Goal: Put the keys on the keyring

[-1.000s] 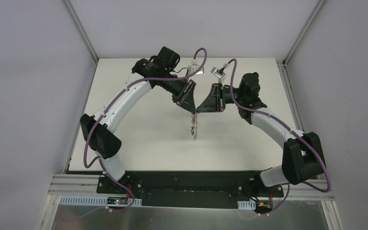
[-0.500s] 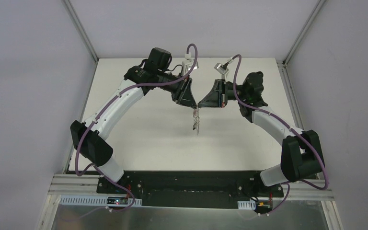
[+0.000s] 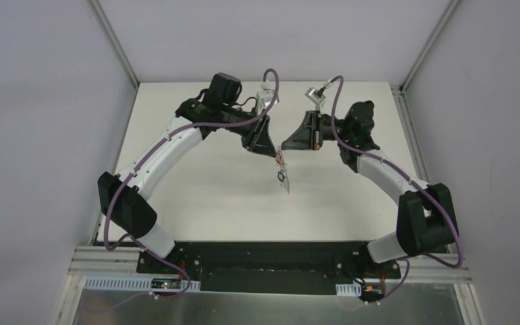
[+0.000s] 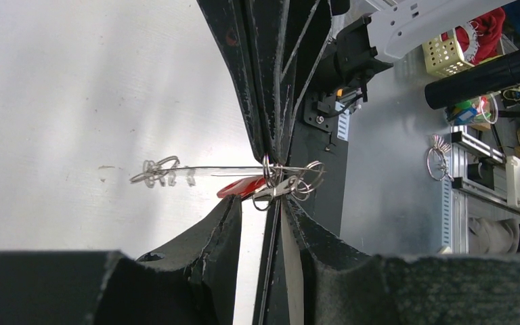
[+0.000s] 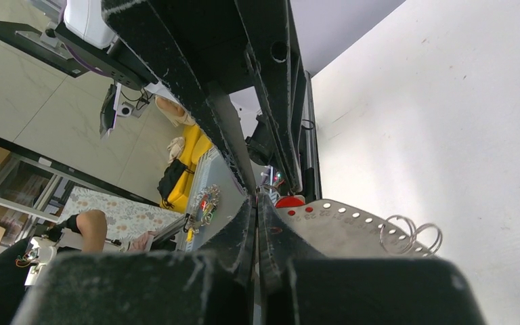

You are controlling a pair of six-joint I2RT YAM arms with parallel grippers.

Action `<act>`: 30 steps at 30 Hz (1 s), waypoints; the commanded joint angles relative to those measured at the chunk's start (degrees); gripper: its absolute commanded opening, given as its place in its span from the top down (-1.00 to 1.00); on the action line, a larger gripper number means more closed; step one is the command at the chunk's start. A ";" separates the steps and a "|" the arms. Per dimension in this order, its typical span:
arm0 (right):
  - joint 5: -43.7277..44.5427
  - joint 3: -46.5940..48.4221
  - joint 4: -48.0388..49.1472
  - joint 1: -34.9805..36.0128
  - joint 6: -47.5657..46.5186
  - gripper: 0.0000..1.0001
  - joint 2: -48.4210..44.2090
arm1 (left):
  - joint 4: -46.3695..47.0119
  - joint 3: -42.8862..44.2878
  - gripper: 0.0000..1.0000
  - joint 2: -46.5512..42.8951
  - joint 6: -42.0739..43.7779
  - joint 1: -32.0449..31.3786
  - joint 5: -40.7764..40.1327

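The keyring (image 3: 282, 177), a thin grey band with silver wire loops (image 5: 413, 235), hangs tilted above the table between both arms. My right gripper (image 3: 283, 149) is shut on its upper end; the perforated band (image 5: 352, 225) comes out beside the closed right gripper (image 5: 256, 202). A red-headed key (image 4: 240, 187) hangs on loops at that end, and its red head (image 5: 289, 202) also shows in the right wrist view. In the left wrist view the band (image 4: 217, 169) is edge-on. My left gripper (image 4: 262, 203) is open, jaws just below the red key and a silver key (image 4: 275, 189).
The white table (image 3: 196, 189) lies below, walled by grey panels on the left, back and right. A black base plate (image 3: 271, 261) runs along the near edge by the arm bases.
The left jaws have parted. The right gripper rose a little. The hanging keyring has swung so its lower end points right.
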 commanded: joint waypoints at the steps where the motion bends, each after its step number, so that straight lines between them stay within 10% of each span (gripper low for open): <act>1: 1.21 2.28 3.71 -0.65 0.96 1.00 -0.51 | 2.32 -0.91 0.43 -3.11 1.45 -0.39 1.72; 30: 5.14 2.41 -3.70 -1.53 -2.94 1.00 -1.28 | -2.94 4.91 1.00 0.21 5.85 -3.98 -4.43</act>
